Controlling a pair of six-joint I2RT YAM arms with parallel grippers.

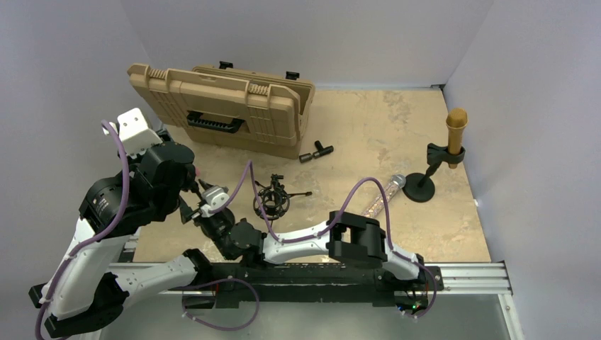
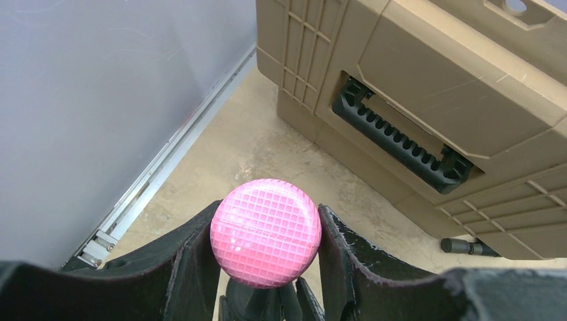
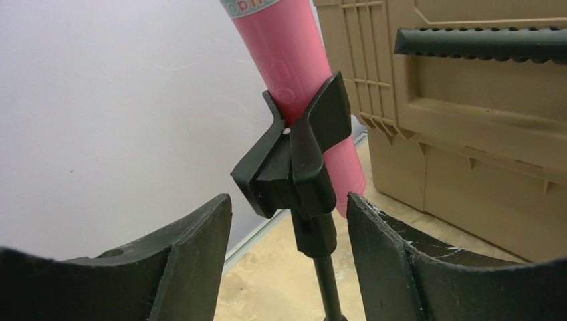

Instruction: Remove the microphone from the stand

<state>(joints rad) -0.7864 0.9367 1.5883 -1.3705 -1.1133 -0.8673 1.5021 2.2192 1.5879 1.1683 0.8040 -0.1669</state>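
A pink microphone sits in the black clip [image 3: 294, 160] of a thin black stand [image 3: 327, 281] at the table's left. Its pink body [image 3: 301, 67] slants up through the clip. Its round grid-patterned head [image 2: 265, 232] is squeezed between my left gripper's [image 2: 267, 217] fingers. In the top view my left gripper [image 1: 193, 180] hides most of the microphone. My right gripper [image 3: 289, 214] is open, its fingers on either side of the stand's post just below the clip, not touching it. It also shows in the top view [image 1: 198, 212].
A tan hard case [image 1: 227, 110] lies at the back left, close behind the stand [image 2: 434, 87]. A gold microphone [image 1: 456, 131] stands in another stand at the right. A black shock mount [image 1: 271, 200], a clear tube [image 1: 383, 195] and small black cylinders [image 1: 317, 152] lie mid-table. A wall is at the left.
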